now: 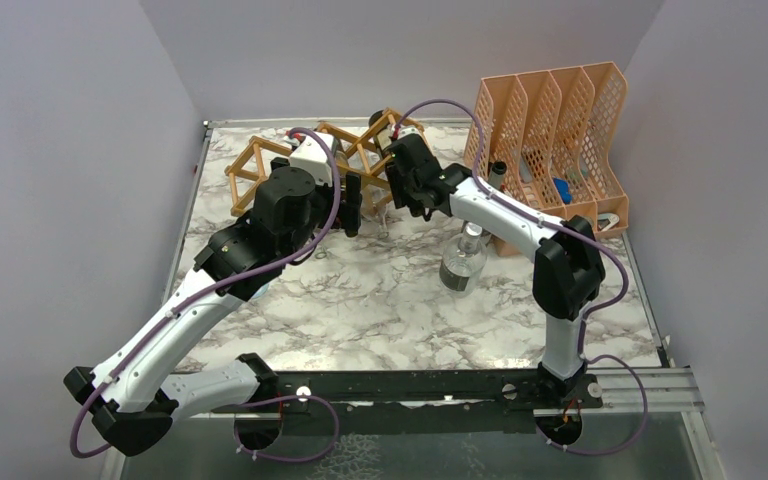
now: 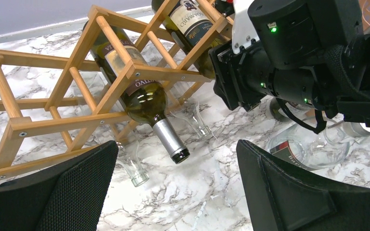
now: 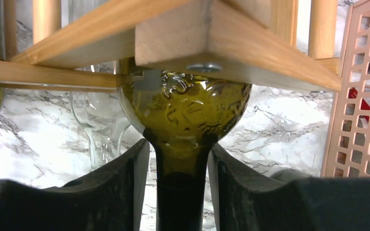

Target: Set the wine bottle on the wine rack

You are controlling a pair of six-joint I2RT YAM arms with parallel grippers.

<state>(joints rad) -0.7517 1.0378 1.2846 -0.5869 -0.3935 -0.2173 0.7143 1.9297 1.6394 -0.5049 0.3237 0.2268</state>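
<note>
The wine rack [image 1: 260, 165], a light wooden lattice, stands at the back of the marble table. A green wine bottle [image 3: 188, 106] lies in one of its right-hand cells [image 2: 192, 21], neck pointing out toward my right gripper [image 3: 179, 149]. That gripper's fingers stand on either side of the neck with a thin gap on each side, so it is open and not pressing the glass. A second dark bottle [image 2: 144, 96] with a silver-capped neck lies in a cell further left. My left gripper [image 2: 176, 159] hangs wide open in front of the rack, holding nothing.
A peach perforated file holder [image 1: 550, 130] stands at the back right, close to the right arm. A clear glass bottle [image 1: 463, 260] stands on the table beside the right arm. Clear glass bottles [image 2: 130, 166] lie under and in front of the rack.
</note>
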